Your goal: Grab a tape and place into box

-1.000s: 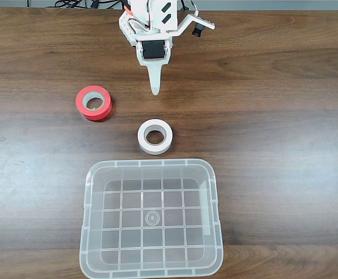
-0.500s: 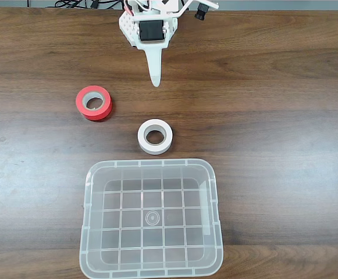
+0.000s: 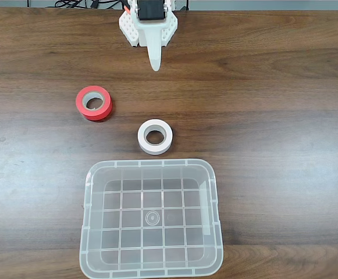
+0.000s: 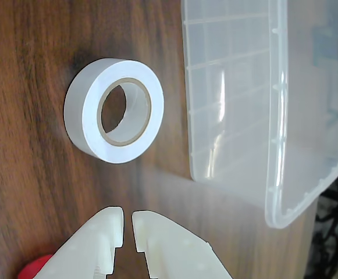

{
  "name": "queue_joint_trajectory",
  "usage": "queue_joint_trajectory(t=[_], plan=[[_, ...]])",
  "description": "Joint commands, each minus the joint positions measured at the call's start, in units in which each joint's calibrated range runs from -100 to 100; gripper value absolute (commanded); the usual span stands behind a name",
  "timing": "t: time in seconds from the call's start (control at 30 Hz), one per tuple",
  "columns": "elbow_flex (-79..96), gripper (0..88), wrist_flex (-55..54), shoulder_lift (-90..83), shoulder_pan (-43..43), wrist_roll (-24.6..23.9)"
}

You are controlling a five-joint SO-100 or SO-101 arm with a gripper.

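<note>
1. While the tape (image 3: 155,137) sits flat near the middle of the table (image 3: 285,116), the gripper (image 3: 155,63) has pulled back toward the far edge in the fixed view.
2. Its fingers (image 4: 107,235) are almost shut with only a thin gap, and they hold nothing.
3. Nothing else has moved. The tape lies just beside the far rim of the box (image 3: 151,164), which has nothing in it and sits at the near edge.
4. A red roll (image 3: 94,103) rests off to the left.
5. I think the grab has not begun, and the arm must reach out again.
</note>
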Motion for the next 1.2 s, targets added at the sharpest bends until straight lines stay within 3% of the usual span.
queue_joint_trajectory(t=[0.0,0.37,0.53,0.87,1.17], plan=[[-15.83,1.3,0.32,14.41,-0.11,-0.29],[-28.44,1.3,1.18,40.71,0.11,0.08],[-28.62,1.4,-1.73,46.51,0.18,4.99],[-27.83,2.0,-10.21,58.17,5.52,8.57],[-28.62,20.6,-11.07,65.57,5.67,10.94]])
